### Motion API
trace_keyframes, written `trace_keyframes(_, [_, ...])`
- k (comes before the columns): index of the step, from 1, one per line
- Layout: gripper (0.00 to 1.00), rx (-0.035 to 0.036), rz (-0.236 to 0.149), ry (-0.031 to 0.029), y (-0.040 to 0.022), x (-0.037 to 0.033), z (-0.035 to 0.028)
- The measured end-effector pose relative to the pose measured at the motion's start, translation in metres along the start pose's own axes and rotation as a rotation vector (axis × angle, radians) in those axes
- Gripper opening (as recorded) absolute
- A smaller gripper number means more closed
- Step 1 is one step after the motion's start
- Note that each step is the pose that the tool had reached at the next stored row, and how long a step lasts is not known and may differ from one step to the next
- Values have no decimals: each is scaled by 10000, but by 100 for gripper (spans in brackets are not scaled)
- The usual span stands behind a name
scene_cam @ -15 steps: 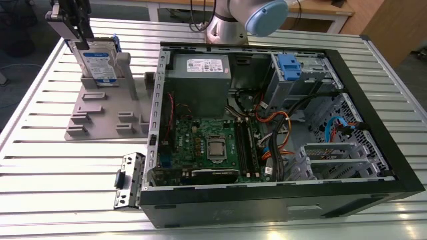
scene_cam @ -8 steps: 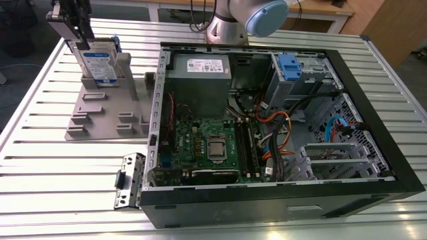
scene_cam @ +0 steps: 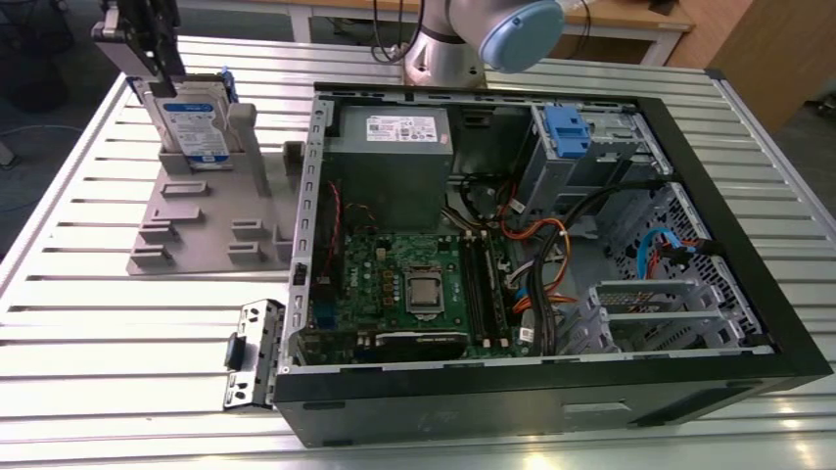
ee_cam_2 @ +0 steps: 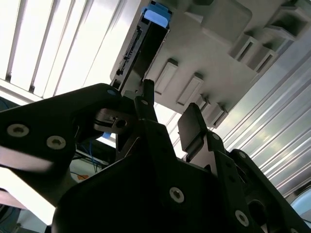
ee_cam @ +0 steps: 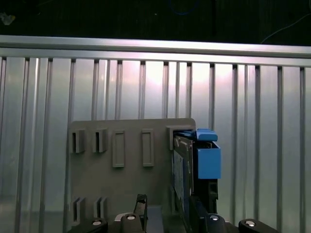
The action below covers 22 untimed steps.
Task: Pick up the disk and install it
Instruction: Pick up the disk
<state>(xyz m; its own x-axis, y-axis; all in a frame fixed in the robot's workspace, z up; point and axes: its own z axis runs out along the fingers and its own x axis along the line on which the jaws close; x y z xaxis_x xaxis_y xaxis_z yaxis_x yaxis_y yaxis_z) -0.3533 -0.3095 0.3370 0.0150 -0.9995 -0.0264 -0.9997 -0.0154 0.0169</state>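
The disk [scene_cam: 196, 122] stands upright on its edge in the grey slotted stand [scene_cam: 209, 230] at the exterior view's left. It is silver, with a white-and-blue label and blue side rails. My gripper [scene_cam: 160, 73] hangs just above the disk's top edge. In both wrist views the disk [ee_cam: 183, 170] [ee_cam_2: 146, 41] appears edge-on, with its blue rail [ee_cam: 208, 158] facing the camera. The gripper [ee_cam_2: 170, 109] [ee_cam: 170, 213] is open. Its fingers [ee_cam_2: 146, 99] are spread apart near the disk's top edge, and I cannot tell whether they touch it.
An open black computer case [scene_cam: 731, 294] lies at the exterior view's right. It holds a grey power supply box [scene_cam: 388, 137], a green motherboard [scene_cam: 411, 284], cables and a blue-tabbed drive bay [scene_cam: 569, 127]. A black bracket [scene_cam: 255, 352] lies on the slatted metal table [scene_cam: 78, 323]. The arm's base [scene_cam: 451, 54] stands behind the case.
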Motion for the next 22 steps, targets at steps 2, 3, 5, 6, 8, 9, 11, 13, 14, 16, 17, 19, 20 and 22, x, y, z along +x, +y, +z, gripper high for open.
trace_keyframes(2, [47, 1, 0, -1, 1, -11, 3])
trace_keyframes(3, [47, 1, 0, -1, 2, -17, 4])
trace_keyframes(5, [47, 2, 0, -2, 4, -27, 7])
trace_keyframes(6, [47, 2, 0, -1, 4, -30, 9])
trace_keyframes(8, [47, 1, 0, -1, 5, -38, 10])
trace_keyframes(9, [47, 1, 0, -1, 5, -43, 12])
trace_keyframes(11, [47, 1, 0, -1, 7, -53, 14])
trace_keyframes(13, [47, 2, 0, -1, 8, -62, 17])
trace_keyframes(14, [47, 2, 0, -1, 8, -66, 19])
trace_keyframes(16, [47, 1, 0, -1, 8, -73, 21])
trace_keyframes(17, [47, 1, 0, -1, 8, -76, 22])
trace_keyframes(19, [47, 1, 0, -1, 8, -82, 25])
trace_keyframes(20, [47, 1, 0, -1, 8, -85, 26])
trace_keyframes(22, [47, 1, 0, -1, 8, -91, 29])
